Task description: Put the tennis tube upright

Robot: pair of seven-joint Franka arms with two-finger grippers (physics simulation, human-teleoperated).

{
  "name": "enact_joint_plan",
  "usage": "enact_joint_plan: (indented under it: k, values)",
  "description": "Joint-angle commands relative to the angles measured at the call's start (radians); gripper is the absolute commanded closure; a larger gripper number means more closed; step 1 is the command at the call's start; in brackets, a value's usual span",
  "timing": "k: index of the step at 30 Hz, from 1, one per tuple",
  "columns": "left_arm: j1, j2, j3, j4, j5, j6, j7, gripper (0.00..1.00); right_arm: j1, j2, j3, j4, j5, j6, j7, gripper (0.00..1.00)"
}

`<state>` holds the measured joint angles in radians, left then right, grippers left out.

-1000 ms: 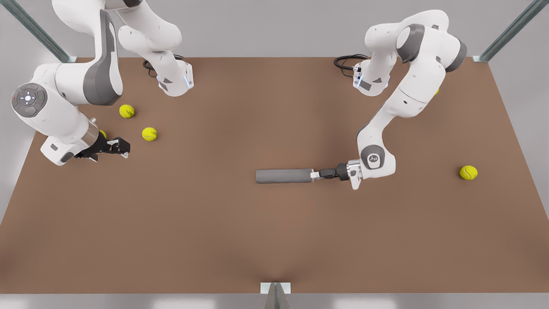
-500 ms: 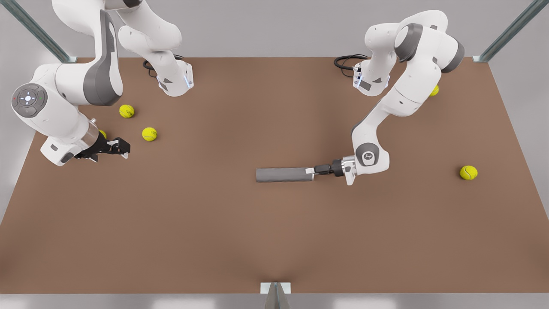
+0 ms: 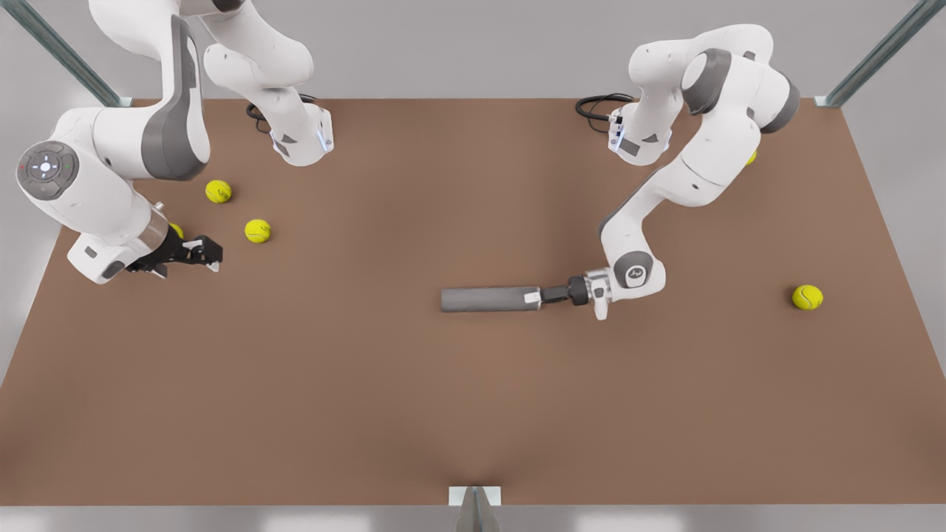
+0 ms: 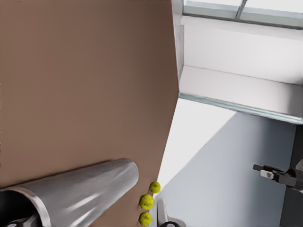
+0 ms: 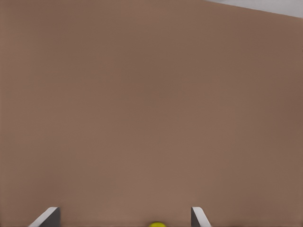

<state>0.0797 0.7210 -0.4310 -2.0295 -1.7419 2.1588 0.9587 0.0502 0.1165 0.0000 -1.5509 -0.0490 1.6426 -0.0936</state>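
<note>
The tennis tube [image 3: 489, 299] lies flat near the middle of the brown desk [image 3: 473, 414]. The left claw [image 3: 533, 298] is at the end toward the front view's right, fingers over its rim; whether they pinch it I cannot tell. The right claw [image 3: 211, 253] hangs spread wide and empty near three tennis balls [image 3: 257, 230].

The tennis tube [image 3: 488, 299] was metallic grey with a lighter rim; tennis balls [image 3: 257, 230] were yellow-green on the brown table [image 3: 443, 414].
</note>
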Motion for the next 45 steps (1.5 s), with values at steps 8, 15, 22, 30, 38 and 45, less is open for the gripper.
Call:
enact_joint_plan:
  k: [8, 15, 22, 30, 38, 45]
  values:
    - [0.011, -0.017, -0.017, -0.002, -0.028, 0.015, -0.015, 0.02, 0.0, 0.002, 0.0, 0.0, 0.0, 0.0, 0.0, 0.0]
    - [0.029, -0.037, -0.058, -0.002, -0.028, 0.062, -0.057, 0.03, -0.001, 0.002, 0.0, 0.002, 0.0, 0.002, 0.0, 0.0]
    - [0.029, -0.048, -0.058, -0.005, -0.033, 0.067, -0.066, 0.45, -0.001, 0.003, 0.0, 0.0, 0.0, 0.003, 0.0, 0.0]
    - [0.051, -0.052, -0.095, -0.005, -0.041, 0.104, -0.074, 0.73, -0.001, 0.0, 0.0, -0.012, 0.0, 0.01, 0.0, 0.0]
    - [0.051, -0.052, -0.106, -0.006, -0.062, 0.111, -0.072, 0.79, -0.001, 0.0, 0.0, -0.012, 0.0, 0.01, 0.0, 0.0]
    - [0.064, -0.051, -0.124, -0.006, -0.11, 0.102, -0.078, 0.79, -0.001, 0.002, 0.0, -0.012, 0.0, 0.011, 0.0, 0.0]
